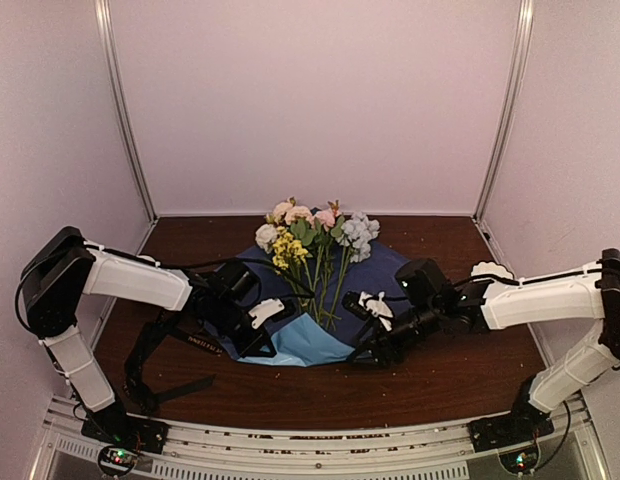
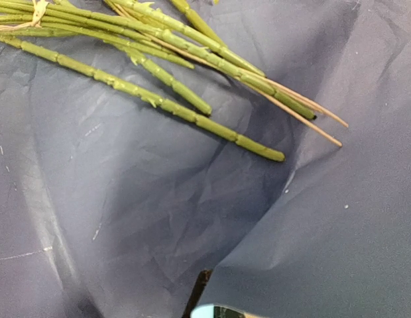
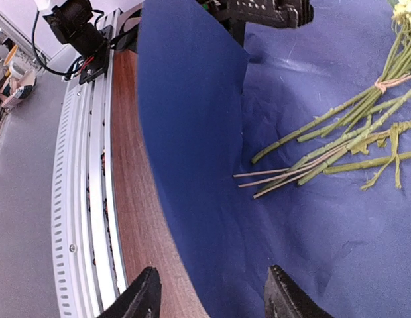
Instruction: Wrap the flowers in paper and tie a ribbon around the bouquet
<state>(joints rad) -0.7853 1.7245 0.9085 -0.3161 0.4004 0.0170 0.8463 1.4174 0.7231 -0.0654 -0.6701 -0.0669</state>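
The flowers lie on the blue paper at the middle of the table, heads toward the back wall, green stems pointing to the near side. My left gripper is shut on the paper's near-left edge and holds a flap raised, its lighter side showing from above. My right gripper is open, its fingertips straddling the paper's near-right edge, one over wood and one over paper, just short of the stem ends. The black ribbon lies on the table left of the paper.
The brown wooden table ends at a white perforated rail along the near side. White walls with metal corner posts close in the back and both sides. The left arm's base stands by the rail.
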